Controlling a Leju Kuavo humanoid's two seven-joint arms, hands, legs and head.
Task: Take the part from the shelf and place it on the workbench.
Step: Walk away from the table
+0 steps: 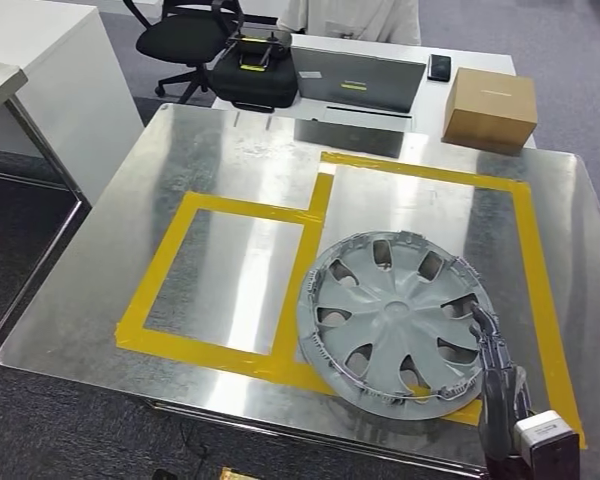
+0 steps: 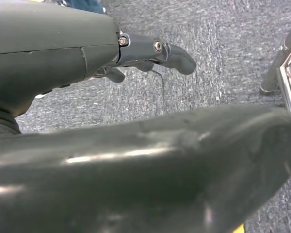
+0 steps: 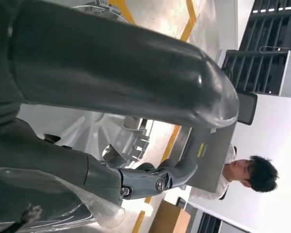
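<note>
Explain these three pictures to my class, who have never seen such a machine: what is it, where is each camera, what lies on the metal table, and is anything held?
This is a two-armed humanoid robot. The wide picture comes from a camera high on its body, looking down at a metal workbench marked with yellow tape. A grey wheel cover lies flat on it, overlapping the tape. The right hand rests at the cover's rim; whether it grips the rim is unclear. The other two pictures come from cameras at the wrists. The left hand hangs over grey carpet, holding nothing. Behind the bench are a laptop, a cardboard box and a seated person.
</note>
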